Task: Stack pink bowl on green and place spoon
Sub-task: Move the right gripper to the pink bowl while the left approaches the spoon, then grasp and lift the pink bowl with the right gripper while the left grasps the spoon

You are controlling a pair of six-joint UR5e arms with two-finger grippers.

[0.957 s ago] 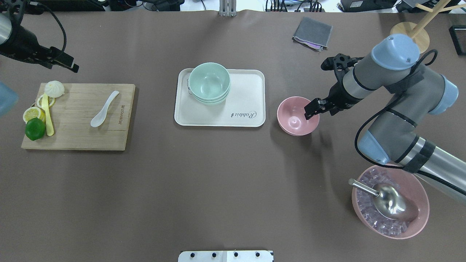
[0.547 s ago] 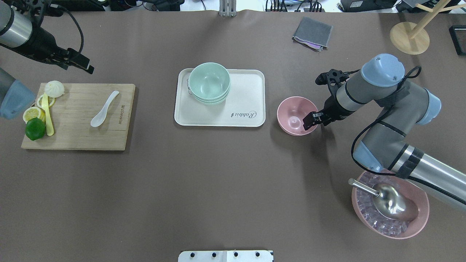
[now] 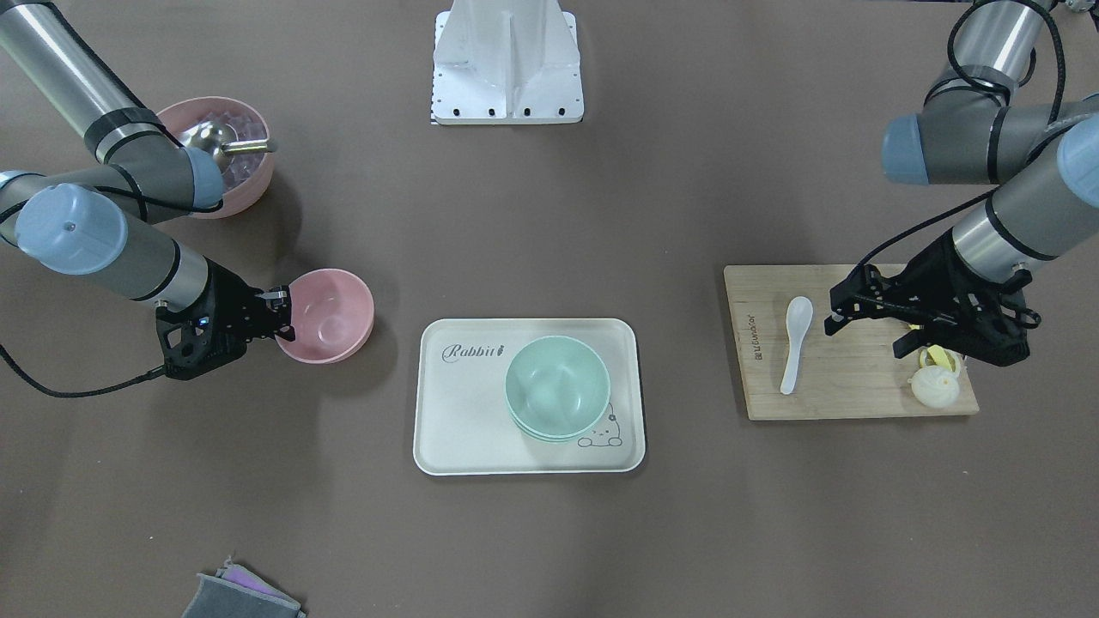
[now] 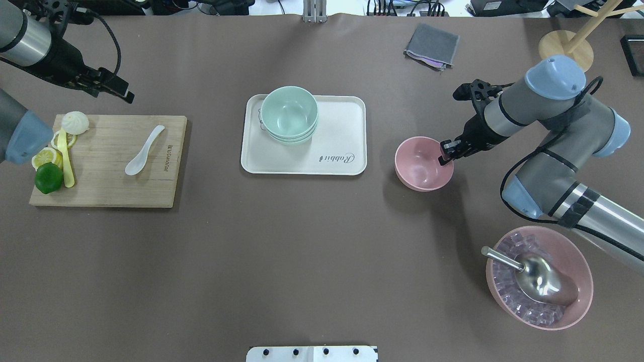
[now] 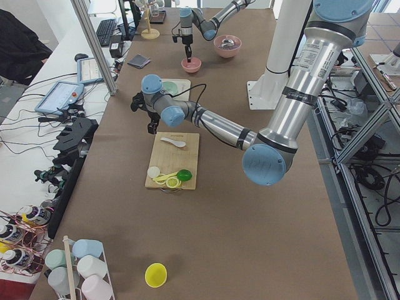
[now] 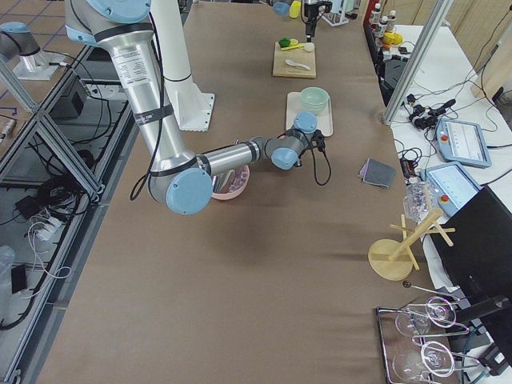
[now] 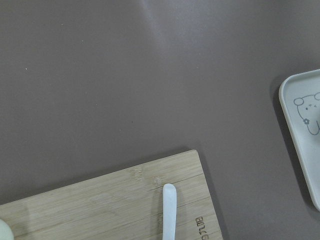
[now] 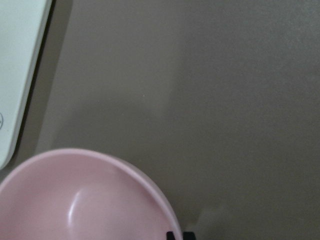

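The pink bowl (image 4: 420,166) is right of the white tray (image 4: 342,125), tilted, with its right rim between my right gripper's (image 4: 445,152) fingers. That gripper is shut on the rim; the front view shows the bowl (image 3: 330,316) and the gripper (image 3: 279,313). The right wrist view has the bowl's (image 8: 85,200) rim close below. Stacked green bowls (image 4: 289,114) stand on the tray's far left corner. The white spoon (image 4: 144,151) lies on the wooden cutting board (image 4: 110,181). My left gripper (image 4: 121,93) hovers open beyond the board's far edge, apart from the spoon (image 3: 794,343).
On the board's left end are a bun (image 4: 75,122), lemon slices (image 4: 45,157) and a lime (image 4: 49,177). A large pink bowl of ice with a metal scoop (image 4: 538,279) stands at the near right. A grey cloth (image 4: 431,45) and a wooden stand (image 4: 566,50) are at the far right.
My right gripper came down onto the pink bowl's right rim and shut on it; the bowl has shifted right and tilted. My left arm moved right toward the board's far edge.
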